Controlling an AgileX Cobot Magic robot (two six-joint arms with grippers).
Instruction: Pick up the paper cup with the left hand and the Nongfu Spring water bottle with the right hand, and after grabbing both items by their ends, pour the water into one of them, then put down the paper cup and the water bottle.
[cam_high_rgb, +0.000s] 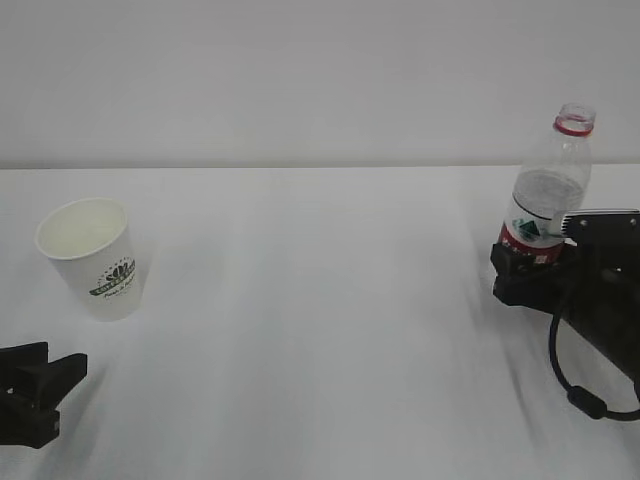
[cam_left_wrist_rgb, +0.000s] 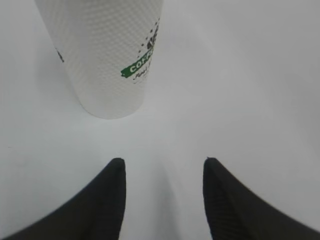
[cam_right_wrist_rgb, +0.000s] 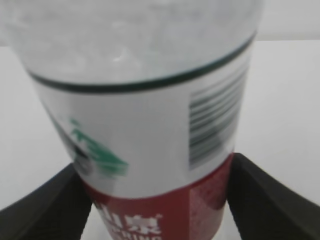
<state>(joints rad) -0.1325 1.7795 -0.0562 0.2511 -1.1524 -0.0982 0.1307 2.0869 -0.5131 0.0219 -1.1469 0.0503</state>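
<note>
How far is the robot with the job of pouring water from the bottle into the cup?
Early stage, it seems. The right gripper has its fingers on either side of the bottle, low on the label; whether it grips firmly I cannot tell. The left gripper is open, short of the cup, which stands upright on the table. Left: grasp the cup, lift both, pour, put them down.

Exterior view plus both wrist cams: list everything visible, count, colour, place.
white paper cup with green logo: one, white, upright at table's left, ahead of the left pincer, untouched.
clear ribbed plastic water bottle with red-and-white label: one, clear, red neck ring, uncapped, upright at table's right, between the right pincer's fingers.
white table: one, white, under everything.
pale wall: one, behind the table.
left pincer: one, black, open, empty, bottom left.
right pincer: one, black, flanking the bottle's lower label; contact unclear.
</note>
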